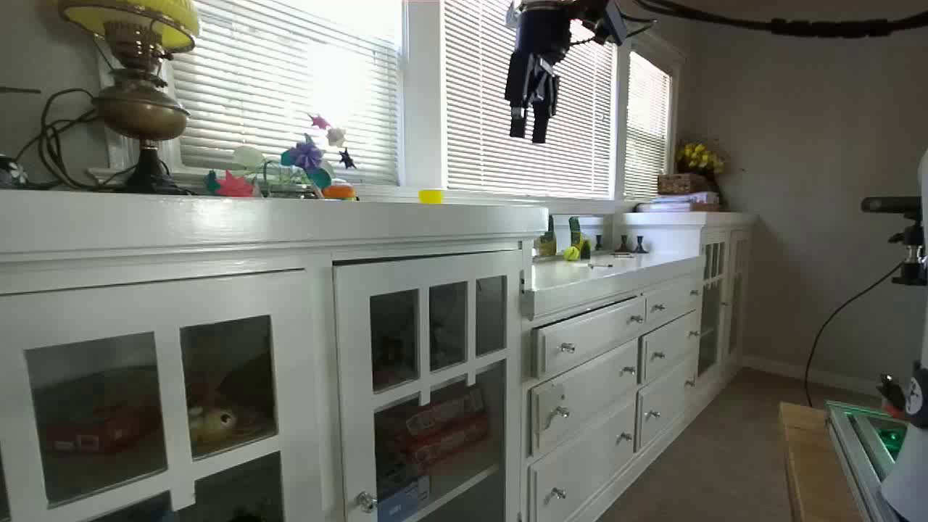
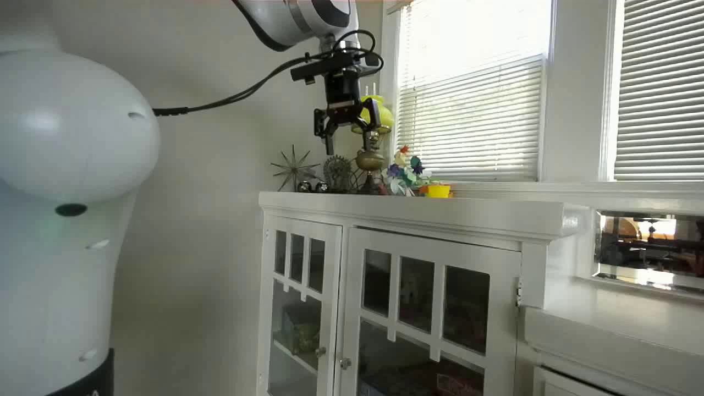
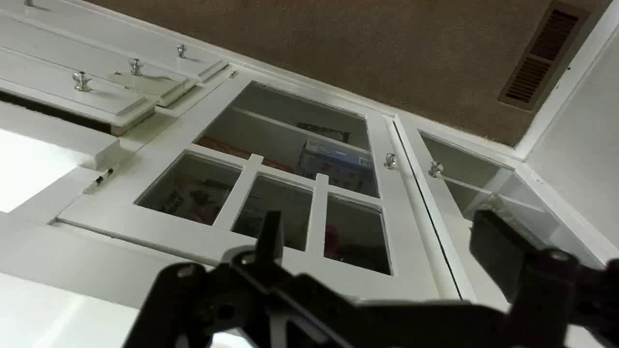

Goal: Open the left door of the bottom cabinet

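Observation:
The left door [image 1: 175, 406] of the white bottom cabinet [image 1: 275, 225] shows in both exterior views [image 2: 330, 297] and looks closed. The wrist view is upside down, so the left door [image 3: 452, 212] lies on its right side there. Its glass knob [image 2: 320, 352] also shows in the wrist view [image 3: 435, 169]. The other glazed door [image 2: 503, 308] beside it has its own knob [image 2: 345, 363]. My gripper [image 2: 349, 149] hangs fingers down in the air, higher than the countertop [image 2: 407, 210]. Its fingers [image 3: 379, 227] are apart with nothing between them, touching nothing.
A brass lamp [image 1: 143, 109] with a yellow shade, paper flowers [image 1: 303, 156] and a yellow pot [image 2: 438, 191] stand on the countertop. A drawer bank [image 1: 594, 391] adjoins the cabinet. The robot's base [image 2: 71, 220] stands left in an exterior view. A floor vent [image 3: 544, 53] lies before the cabinet.

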Motion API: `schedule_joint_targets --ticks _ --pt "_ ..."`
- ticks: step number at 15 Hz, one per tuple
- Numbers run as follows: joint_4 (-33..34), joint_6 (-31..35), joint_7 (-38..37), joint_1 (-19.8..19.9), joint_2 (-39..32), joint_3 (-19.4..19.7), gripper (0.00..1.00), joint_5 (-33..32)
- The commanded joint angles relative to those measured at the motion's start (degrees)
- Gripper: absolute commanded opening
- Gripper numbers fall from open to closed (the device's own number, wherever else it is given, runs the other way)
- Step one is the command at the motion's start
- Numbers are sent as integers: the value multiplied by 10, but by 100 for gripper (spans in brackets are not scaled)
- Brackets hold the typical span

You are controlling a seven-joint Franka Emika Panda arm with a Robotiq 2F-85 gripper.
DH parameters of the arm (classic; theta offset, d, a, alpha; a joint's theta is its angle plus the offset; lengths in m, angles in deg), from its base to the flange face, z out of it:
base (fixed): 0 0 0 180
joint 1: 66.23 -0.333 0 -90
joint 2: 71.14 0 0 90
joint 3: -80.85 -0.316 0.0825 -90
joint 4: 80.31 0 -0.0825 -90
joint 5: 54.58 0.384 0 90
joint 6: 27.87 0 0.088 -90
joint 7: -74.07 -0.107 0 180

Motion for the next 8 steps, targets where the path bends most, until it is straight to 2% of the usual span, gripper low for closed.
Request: schedule_joint_targets --ticks 1,6,8 --pt "1 -1 -1 -2 0 1 100 -1" --pt "1 -1 -1 -2 0 1 100 -1" --pt "11 -7 22 -6 -39 21 100 29"
